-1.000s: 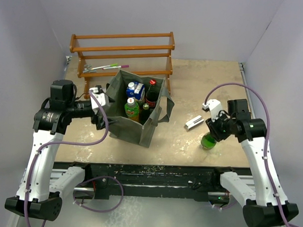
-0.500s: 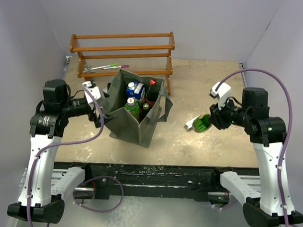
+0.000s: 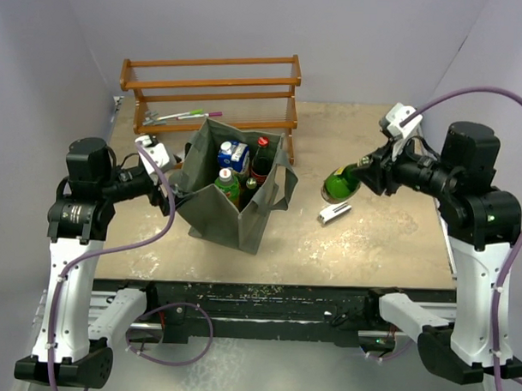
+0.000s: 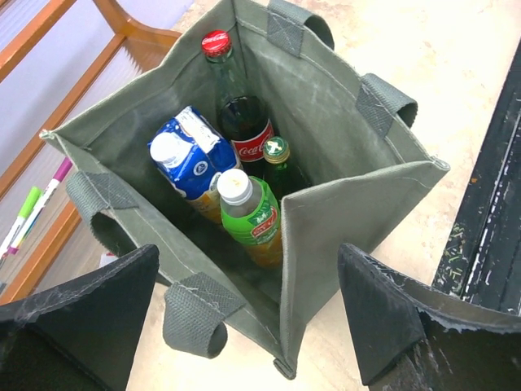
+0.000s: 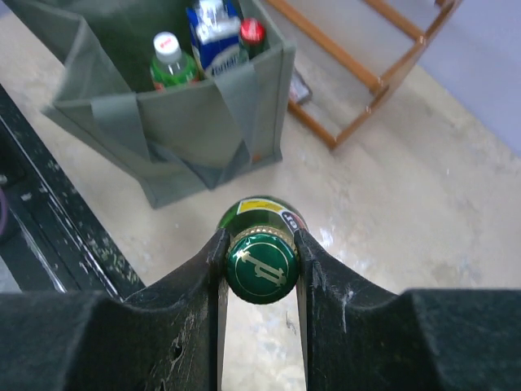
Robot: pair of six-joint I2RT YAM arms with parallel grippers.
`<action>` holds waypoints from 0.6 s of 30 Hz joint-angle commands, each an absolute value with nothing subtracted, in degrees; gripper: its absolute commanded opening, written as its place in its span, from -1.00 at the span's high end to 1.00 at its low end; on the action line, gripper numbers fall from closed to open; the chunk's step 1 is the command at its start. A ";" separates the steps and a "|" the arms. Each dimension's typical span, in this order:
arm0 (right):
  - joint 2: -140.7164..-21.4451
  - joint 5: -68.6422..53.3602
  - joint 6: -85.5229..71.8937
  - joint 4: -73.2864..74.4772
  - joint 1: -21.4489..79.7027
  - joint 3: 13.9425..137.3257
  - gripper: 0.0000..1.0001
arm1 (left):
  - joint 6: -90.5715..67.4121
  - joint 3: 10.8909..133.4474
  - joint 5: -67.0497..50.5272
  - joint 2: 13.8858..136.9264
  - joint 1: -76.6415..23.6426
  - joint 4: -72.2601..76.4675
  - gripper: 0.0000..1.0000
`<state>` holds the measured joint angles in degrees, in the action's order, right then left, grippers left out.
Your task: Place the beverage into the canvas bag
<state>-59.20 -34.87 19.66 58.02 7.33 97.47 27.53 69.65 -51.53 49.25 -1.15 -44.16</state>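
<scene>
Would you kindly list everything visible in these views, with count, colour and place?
canvas bag: one, grey-green, centre-left of table
cola bottle: one, red cap, in bag
carton: one, blue-white, in bag
white-capped bottle: one, green label, in bag
small bottle: one, green cap, in bag
green bottle: one, held, right of bag
wooden rack: one, brown, table's back
markers: two, green and pink, on rack
small object: one, white, on table
left gripper: black, open beside bag
right gripper: black, shut on green bottle
</scene>
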 commanded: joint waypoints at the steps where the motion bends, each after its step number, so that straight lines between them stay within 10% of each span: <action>1: -61.50 -43.75 14.99 44.32 7.37 106.18 1.00 | 29.98 72.84 -56.02 50.57 -0.88 -46.77 -0.82; 18: -85.11 -31.05 10.81 42.05 34.85 134.56 1.00 | 42.98 78.40 -56.24 58.71 -3.91 -60.65 -0.55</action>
